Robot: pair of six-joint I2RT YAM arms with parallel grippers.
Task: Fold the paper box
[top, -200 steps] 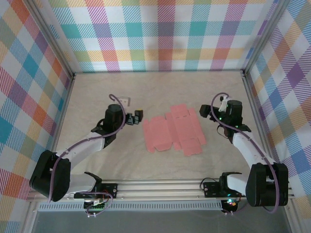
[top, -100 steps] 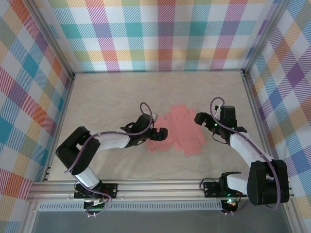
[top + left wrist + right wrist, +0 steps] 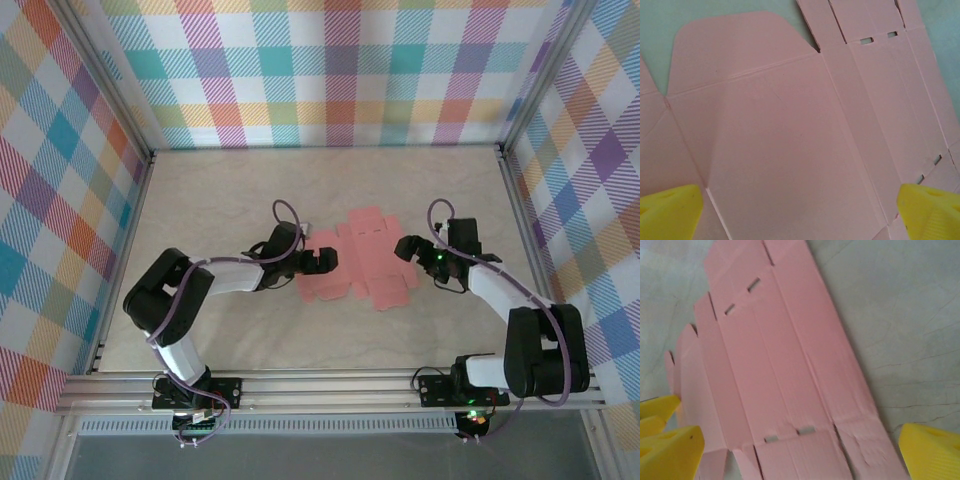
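Salmon-pink paper box (image 3: pixel 365 262) is lying flat and unfolded mid-frame, the left gripper (image 3: pixel 322 262) and right gripper (image 3: pixel 404 247) hovering wide open over its left and right edges, holding nothing; the next move is probably pinching a flap and creasing it upward.

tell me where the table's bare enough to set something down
Widest bare table lies between the flat paper box and the back wall. Another patch sits between the box and the front rail. Crowded: the middle, where the left gripper and right gripper flank the box.
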